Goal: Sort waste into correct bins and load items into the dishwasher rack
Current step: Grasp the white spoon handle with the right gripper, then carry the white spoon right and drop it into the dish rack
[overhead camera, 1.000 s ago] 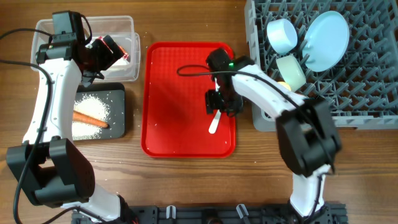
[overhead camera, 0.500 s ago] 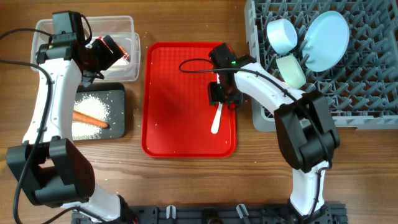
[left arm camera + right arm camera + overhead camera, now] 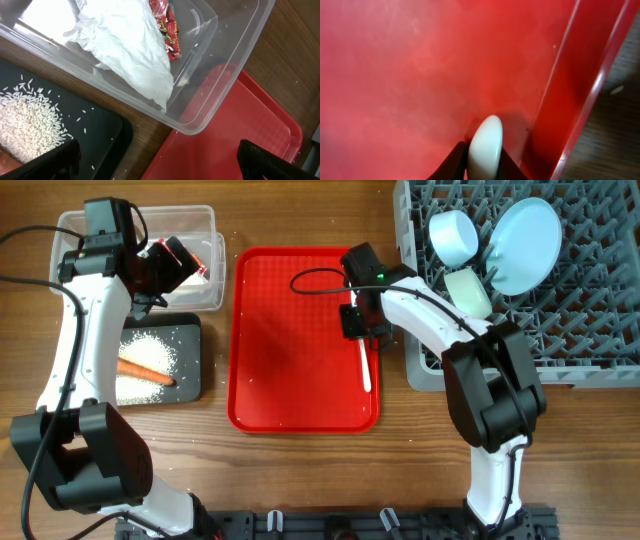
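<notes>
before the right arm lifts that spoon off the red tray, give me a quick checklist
1. Right pincer gripping the spoon: ok, its fingers press both sides of it in the wrist view.
2. Spoon lifted off the red tray: not ok, it rests on it near the right rim.
3. Grip firm enough to carry: cannot tell.
4. Free pegs in the rack: ok, the near rows are mostly bare.
5. Plate, blue bowl and pale bowl out of the way: ok, grouped in the rack's far half.
6. Left pincer clear of the path: ok, open over the clear tub.
</notes>
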Robot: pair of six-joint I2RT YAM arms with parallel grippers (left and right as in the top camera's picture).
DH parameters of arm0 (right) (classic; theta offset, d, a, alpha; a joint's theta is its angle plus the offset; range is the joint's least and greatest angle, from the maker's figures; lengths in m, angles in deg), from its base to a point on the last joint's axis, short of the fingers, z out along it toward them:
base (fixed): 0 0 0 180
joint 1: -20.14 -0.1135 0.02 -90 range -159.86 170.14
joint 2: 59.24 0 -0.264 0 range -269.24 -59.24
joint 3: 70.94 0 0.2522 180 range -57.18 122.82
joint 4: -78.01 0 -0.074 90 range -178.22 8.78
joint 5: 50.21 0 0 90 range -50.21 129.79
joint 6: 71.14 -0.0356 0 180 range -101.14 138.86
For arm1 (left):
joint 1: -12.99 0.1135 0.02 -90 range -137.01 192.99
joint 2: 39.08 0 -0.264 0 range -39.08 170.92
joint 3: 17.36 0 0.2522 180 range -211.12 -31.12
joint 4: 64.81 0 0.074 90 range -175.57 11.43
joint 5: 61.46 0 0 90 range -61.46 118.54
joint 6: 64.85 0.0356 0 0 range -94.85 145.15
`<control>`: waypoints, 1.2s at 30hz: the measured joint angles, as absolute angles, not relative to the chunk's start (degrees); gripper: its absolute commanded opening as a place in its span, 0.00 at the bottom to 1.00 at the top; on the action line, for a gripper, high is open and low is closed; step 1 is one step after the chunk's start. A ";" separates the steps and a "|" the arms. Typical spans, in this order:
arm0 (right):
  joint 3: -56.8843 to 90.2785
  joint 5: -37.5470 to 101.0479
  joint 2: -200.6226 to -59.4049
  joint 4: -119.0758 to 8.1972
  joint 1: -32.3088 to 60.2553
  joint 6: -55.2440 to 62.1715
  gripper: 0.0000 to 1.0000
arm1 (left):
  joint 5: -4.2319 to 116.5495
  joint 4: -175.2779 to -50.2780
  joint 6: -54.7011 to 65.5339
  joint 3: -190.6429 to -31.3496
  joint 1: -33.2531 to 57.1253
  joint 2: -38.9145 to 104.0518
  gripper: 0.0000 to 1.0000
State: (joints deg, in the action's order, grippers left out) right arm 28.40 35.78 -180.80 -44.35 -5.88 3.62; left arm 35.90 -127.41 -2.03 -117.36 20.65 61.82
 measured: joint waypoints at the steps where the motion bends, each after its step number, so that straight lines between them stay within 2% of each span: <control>1: 28.40 35.78 -180.80 -44.28 -5.88 3.86 0.12 | 35.90 -127.41 -2.03 -117.36 20.65 61.82 1.00; 2: 28.40 35.78 -180.80 -44.22 -5.88 4.14 0.05 | 35.90 -127.41 -2.03 -117.36 20.65 61.82 1.00; 8: 29.78 33.97 -180.86 -39.28 -5.88 6.20 0.04 | 35.90 -127.41 -2.03 -117.36 20.62 61.82 1.00; 11: 35.11 32.24 -180.56 -34.99 -5.88 8.51 0.04 | 35.90 -127.41 -2.03 -117.36 20.65 61.82 1.00; 17: 44.88 36.31 -167.05 -31.82 -4.42 14.00 0.04 | 35.90 -127.41 -2.03 -117.36 20.62 61.82 1.00; 21: 46.67 48.04 -156.73 -31.45 1.64 20.25 0.04 | 35.90 -127.41 -2.03 -117.36 20.65 61.82 1.00; 24: 46.50 56.20 -155.95 -30.82 6.73 23.31 0.04 | 35.90 -127.41 -2.03 -117.36 20.65 61.82 1.00; 30: 44.31 56.63 -157.26 -31.58 18.53 32.64 0.04 | 35.90 -127.39 -2.03 -117.36 20.65 61.82 1.00; 36: 44.14 51.10 -160.21 -29.09 24.41 40.51 0.04 | 35.90 -127.39 -2.03 -117.36 20.65 61.82 1.00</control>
State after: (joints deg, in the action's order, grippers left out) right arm 44.14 51.10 -160.21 -29.09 24.41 40.51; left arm 35.90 -127.39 -2.03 -117.36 20.65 61.82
